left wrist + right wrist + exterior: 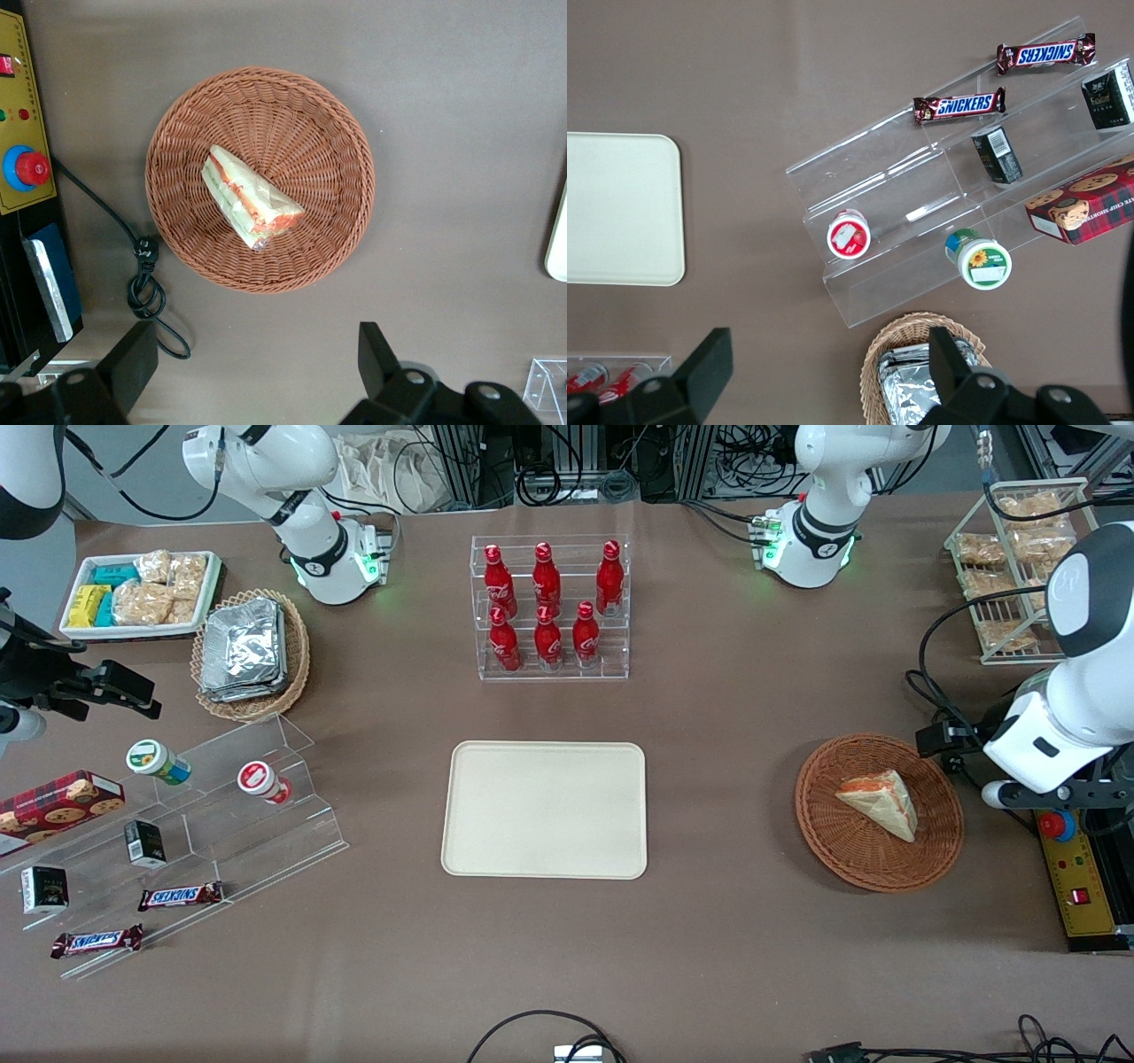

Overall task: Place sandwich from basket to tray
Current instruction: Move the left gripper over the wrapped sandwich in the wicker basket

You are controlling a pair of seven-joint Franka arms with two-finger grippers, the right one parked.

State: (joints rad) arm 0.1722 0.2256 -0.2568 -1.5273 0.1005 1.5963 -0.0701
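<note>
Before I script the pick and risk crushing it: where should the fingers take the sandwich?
Probably from above, across the two long slanted faces at the wedge's thick middle. The sandwich lies flat, alone in the basket, nothing crowding it. The gripper hangs open above the table beside the basket, nothing held; avoid the thin pointed tip.

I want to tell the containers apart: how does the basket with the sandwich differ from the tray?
The basket is round, reddish-brown wicker; the tray is rectangular, smooth and cream. The basket holds the sandwich; the tray holds nothing. The open gripper hovers beside the basket, not the tray. Both are shallow and lie on the table.
</note>
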